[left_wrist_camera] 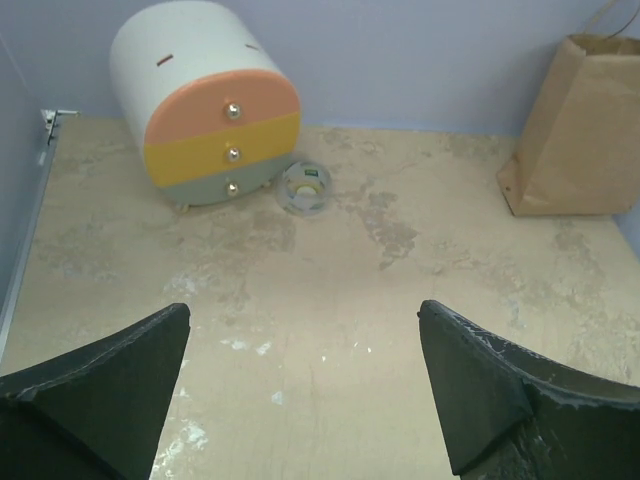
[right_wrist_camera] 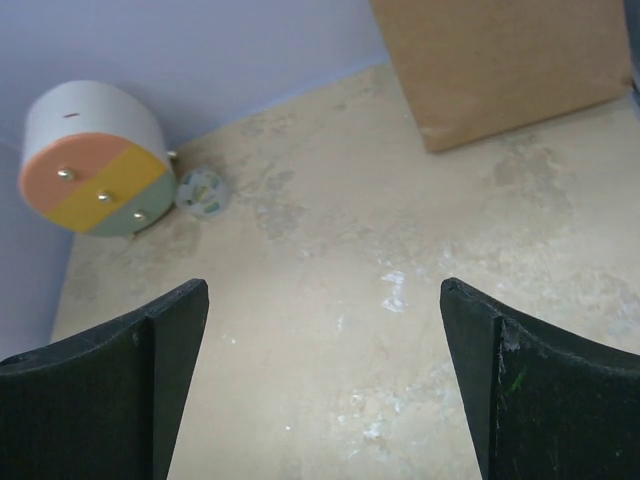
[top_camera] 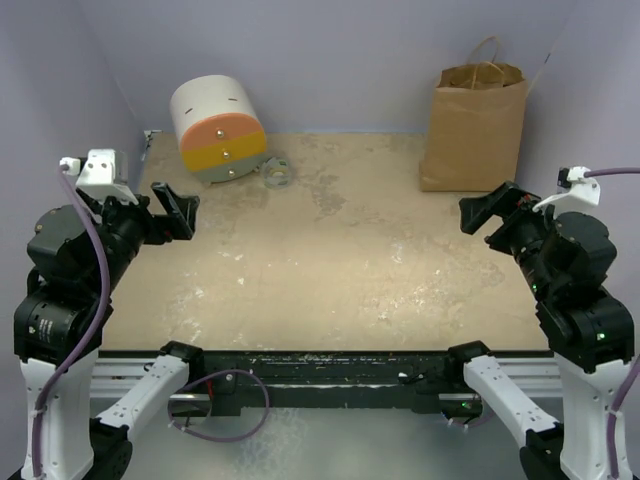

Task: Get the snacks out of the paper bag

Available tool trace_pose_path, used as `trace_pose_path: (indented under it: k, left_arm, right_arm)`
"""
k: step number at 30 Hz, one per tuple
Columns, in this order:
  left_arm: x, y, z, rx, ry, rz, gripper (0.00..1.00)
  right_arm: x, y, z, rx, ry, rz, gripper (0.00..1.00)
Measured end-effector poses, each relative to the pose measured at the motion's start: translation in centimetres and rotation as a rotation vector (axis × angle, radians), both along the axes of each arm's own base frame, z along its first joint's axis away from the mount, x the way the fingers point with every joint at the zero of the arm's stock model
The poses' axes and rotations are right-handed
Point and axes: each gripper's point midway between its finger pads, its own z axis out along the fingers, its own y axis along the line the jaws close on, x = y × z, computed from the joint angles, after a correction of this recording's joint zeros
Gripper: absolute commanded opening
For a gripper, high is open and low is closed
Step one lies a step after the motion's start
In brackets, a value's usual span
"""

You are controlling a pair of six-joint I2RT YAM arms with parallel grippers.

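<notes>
Tabletop [top_camera: 330,260] bears paper bag [top_camera: 474,125] upright, well beyond right hand [top_camera: 476,226].

Drawer cylinder [top_camera: 218,128] beside tape roll [top_camera: 275,173]

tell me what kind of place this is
Likely a robot lab test cell, not a home: left arm and right arm bolted to a rail at the table edge, plain lilac walls around it, and props: a paper bag and a drawer unit.

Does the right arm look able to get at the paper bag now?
Probably yes. The paper bag stands upright at the far right, just ahead of the right gripper, whose jaws are open. Only bare table lies between them; nothing blocks the way.
</notes>
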Motion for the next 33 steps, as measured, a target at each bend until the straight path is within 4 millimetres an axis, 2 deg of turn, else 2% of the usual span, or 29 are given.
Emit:
trace_pose_path:
  k: [6, 13, 20, 23, 27, 33]
  left_arm:
    - [0.5, -0.1, -3.6, 0.016, 0.079, 0.003, 0.99]
    - [1.1, -0.6, -7.3, 0.001, 0.168, -0.001, 0.99]
    - [1.5, -1.6, -9.5, -0.031, 0.222, -0.03, 0.99]
    - [1.6, -1.9, -9.4, -0.042, 0.219, -0.046, 0.99]
    - [1.9, -2.3, -8.9, -0.05, 0.197, -0.062, 0.99]
    - [2.4, -2.6, -8.1, -0.058, 0.164, -0.073, 0.99]
  right_arm:
    - [0.8, -1.9, -3.3, -0.029, 0.092, -0.119, 0.99]
    - [2.0, -3.4, -5.9, -0.061, 0.17, -0.211, 1.0]
    - [6.0, -3.9, -7.7, -0.072, 0.211, -0.293, 1.0]
    - [9.1, -4.1, -7.8, -0.066, 0.191, -0.342, 1.0]
    - [14.3, -4.8, -8.0, -0.058, 0.165, -0.424, 1.0]
    - [23.7, -5.9, -6.2, 0.001, 0.017, -0.51, 1.0]
